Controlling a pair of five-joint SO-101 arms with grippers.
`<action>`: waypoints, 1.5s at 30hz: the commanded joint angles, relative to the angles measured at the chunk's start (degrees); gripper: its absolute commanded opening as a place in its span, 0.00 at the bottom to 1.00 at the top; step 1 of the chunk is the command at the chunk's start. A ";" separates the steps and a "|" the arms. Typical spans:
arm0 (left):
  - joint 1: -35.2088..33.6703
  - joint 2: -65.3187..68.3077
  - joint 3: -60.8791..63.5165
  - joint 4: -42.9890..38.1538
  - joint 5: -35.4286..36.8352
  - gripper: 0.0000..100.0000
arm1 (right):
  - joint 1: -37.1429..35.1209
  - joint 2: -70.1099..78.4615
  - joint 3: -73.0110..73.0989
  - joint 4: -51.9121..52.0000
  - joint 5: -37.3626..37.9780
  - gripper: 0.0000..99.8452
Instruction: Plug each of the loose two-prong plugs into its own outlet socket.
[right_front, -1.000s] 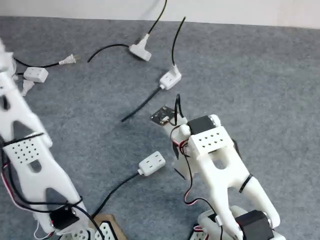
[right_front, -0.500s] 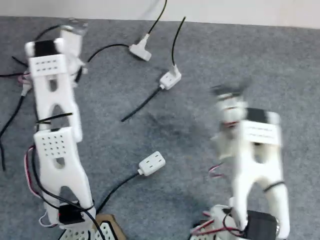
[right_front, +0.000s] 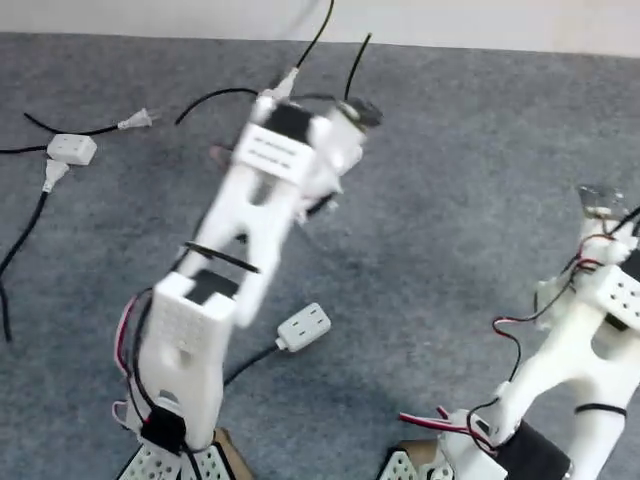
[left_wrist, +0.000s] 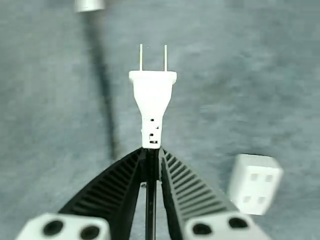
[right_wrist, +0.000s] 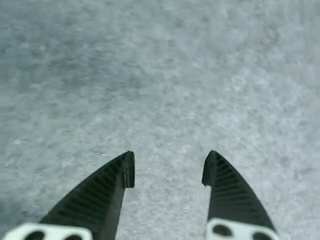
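Starting at the left gripper (left_wrist: 151, 156), clamped on the tail of the white plug (left_wrist: 152, 100) with prongs pointing away, near the outlet socket (left_wrist: 255, 182), the step likely needs those prongs squared to that socket's slots before pushing; the right gripper (right_wrist: 167, 170), jaws apart, hangs well apart from it.

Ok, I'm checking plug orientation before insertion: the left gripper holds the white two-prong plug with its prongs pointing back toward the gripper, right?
No. The left gripper does hold the white two-prong plug, but its prongs point away from the gripper, not back toward it; the gripper clamps the plug's rear end. The left wrist view shows this.
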 joint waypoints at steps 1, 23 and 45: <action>7.96 -4.09 0.31 0.44 0.53 0.01 | 3.82 -2.15 -1.19 -2.86 0.88 0.23; 20.70 8.57 -13.76 0.18 -2.46 0.25 | 0.40 -2.33 13.41 -11.47 3.52 0.23; -34.33 -1.80 -8.75 -0.18 3.60 0.27 | -46.99 -1.54 -5.93 8.40 -33.05 0.23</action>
